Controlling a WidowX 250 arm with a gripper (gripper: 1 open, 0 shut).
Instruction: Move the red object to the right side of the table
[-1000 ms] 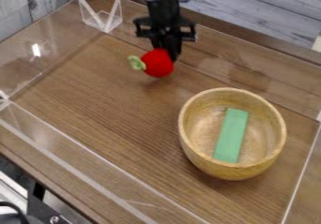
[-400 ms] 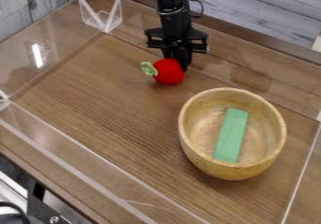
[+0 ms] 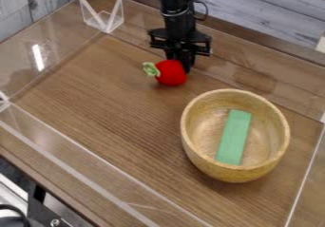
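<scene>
Now the red object sits out on the table, beyond the bowl and up toward the far side, so by the look of it there's rightward ground left to cover! Behind it the arm reaches down from the far edge, its gripper right up against the fruit, though whether those fingers are pinching it, I can't tell.

Red object: matte red, with a light green piece at its left
Tool: black
Bowl, lower right of the frame: pale yellowish wood tone
Block inside it: flat, plain green
Worktop: brown with streaked wood grain
Upper left corner: grey-white streaks
</scene>
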